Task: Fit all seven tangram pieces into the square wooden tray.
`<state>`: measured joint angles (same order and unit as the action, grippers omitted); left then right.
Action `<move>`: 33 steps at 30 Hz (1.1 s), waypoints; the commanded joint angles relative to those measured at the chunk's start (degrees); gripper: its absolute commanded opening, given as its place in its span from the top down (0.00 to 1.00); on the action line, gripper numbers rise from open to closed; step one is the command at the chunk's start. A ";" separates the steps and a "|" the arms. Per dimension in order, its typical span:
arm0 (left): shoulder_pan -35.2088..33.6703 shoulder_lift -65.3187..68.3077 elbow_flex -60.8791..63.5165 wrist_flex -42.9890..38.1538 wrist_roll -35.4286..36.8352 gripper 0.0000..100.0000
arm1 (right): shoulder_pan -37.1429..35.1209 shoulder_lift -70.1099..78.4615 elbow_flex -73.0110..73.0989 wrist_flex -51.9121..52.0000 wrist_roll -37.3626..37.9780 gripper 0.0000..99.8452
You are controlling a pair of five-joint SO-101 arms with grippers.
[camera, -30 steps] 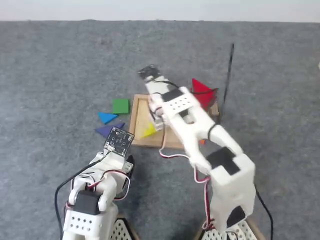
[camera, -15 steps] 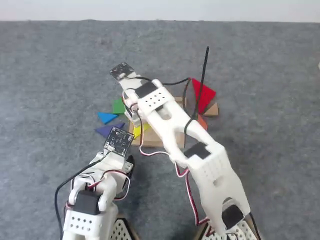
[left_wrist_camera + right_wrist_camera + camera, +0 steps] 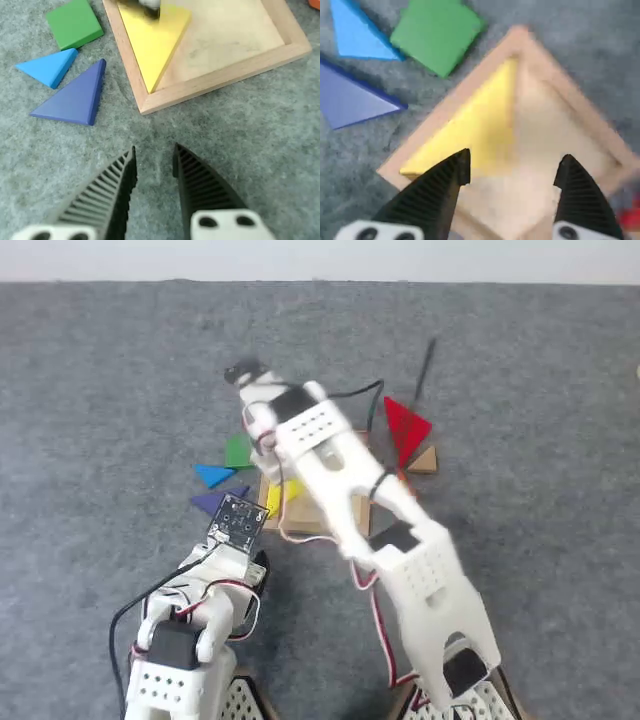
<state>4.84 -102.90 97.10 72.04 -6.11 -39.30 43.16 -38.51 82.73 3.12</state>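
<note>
Counting, I find only the yellow triangle (image 3: 152, 42) seated in the tray (image 3: 225, 76), the green square (image 3: 74, 22) among those lying outside; right claw (image 3: 515, 160) spread, empty, above.

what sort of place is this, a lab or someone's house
Likely a robotics lab bench or hobby setup: left arm and right arm mounted at a grey carpeted table, with a wooden tray and green square laid out.
</note>
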 commanded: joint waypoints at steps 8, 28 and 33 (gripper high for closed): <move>-0.44 -0.97 -0.66 0.18 0.53 0.88 | 19.38 -13.32 -3.52 5.93 21.98 0.72; -0.44 -0.97 -0.66 0.18 0.53 0.88 | 27.38 5.49 -3.87 -7.87 2.90 0.64; -0.44 -0.97 -0.66 0.18 0.53 0.88 | 26.77 8.84 -3.96 -11.65 2.90 0.64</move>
<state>4.84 -102.90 97.10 72.04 -6.11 -12.66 51.08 -39.91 74.20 6.64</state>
